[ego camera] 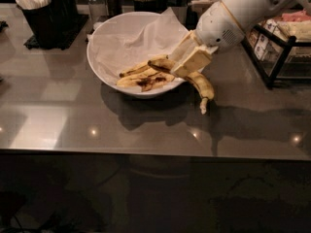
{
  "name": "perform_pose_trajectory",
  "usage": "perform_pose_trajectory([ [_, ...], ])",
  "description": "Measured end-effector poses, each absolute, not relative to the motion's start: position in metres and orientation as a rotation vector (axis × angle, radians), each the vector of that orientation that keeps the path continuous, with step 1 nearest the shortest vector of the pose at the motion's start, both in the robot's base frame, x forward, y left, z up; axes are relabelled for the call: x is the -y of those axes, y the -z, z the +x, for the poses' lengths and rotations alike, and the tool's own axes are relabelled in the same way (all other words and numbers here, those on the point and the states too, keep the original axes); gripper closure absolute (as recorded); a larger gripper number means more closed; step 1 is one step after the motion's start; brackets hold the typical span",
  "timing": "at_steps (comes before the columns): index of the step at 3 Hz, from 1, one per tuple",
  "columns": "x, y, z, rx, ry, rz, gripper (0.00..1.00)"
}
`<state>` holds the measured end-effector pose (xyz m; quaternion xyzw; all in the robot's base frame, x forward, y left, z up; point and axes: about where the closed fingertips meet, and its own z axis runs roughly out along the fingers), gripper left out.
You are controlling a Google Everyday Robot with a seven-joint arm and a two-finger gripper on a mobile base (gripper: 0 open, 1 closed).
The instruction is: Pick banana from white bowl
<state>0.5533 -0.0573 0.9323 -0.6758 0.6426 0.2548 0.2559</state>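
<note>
Presently, count one white bowl (99, 69), paper-lined, and three bananas in all. Find two shorter, brown-blotched bananas (142, 80) lying side by side inside on the paper. Locate one gripper (188, 64) at the bowl's right rim. Read the jaws as narrowed to banana width and clamped across the banana (201, 84) near its middle. Trace the banana across the rim: one end over the bowl's interior, beside the other two, the other end curving down outside toward the counter (73, 125). Note one black holder (41, 18) behind left and one wire rack (279, 50) at right.
</note>
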Motion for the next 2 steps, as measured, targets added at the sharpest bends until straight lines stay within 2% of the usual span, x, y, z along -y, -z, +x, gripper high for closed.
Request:
perform_pose_trajectory([
  [2, 0.0850, -0.9364, 0.5301, -1.700, -0.774, -1.730, 1.00],
])
